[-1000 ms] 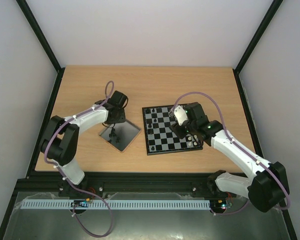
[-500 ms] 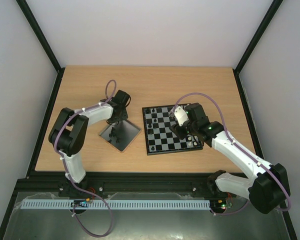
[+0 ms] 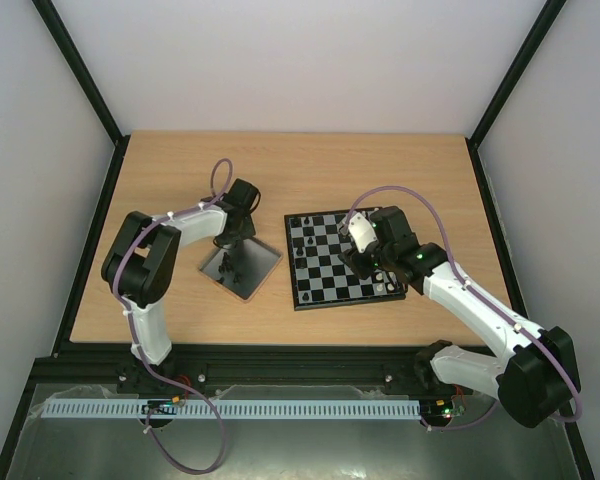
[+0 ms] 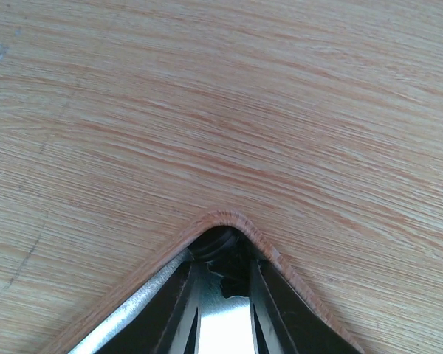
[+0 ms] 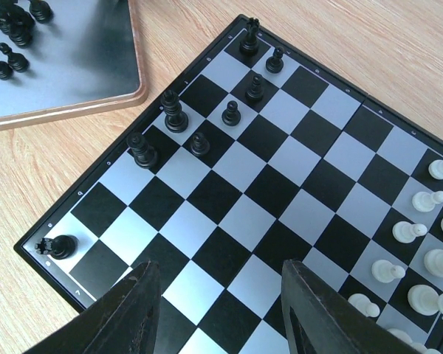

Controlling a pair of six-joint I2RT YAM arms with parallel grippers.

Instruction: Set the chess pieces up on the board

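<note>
The board (image 3: 330,285) lies right of centre; it also fills the right wrist view (image 5: 280,162). Several black chess pieces (image 5: 231,113) stand along its far-left rows, with one alone at a corner (image 5: 59,245). White pieces (image 5: 413,236) line the right edge. My right gripper (image 5: 215,269) is open and empty above the middle squares. My left gripper (image 4: 225,284) is low in the far corner of the grey tray (image 4: 229,217). Its fingers (image 4: 269,310) stand close together with a small black piece (image 4: 232,276) between the tips.
The grey tray with a wooden rim (image 3: 260,262) sits left of the board and holds several loose black pieces (image 5: 11,29). Bare wooden table (image 3: 180,170) lies around both. Black frame rails run along the table sides.
My left arm's elbow has swung inward and its gripper has shifted slightly toward the tray's far corner. The right arm has barely moved.
</note>
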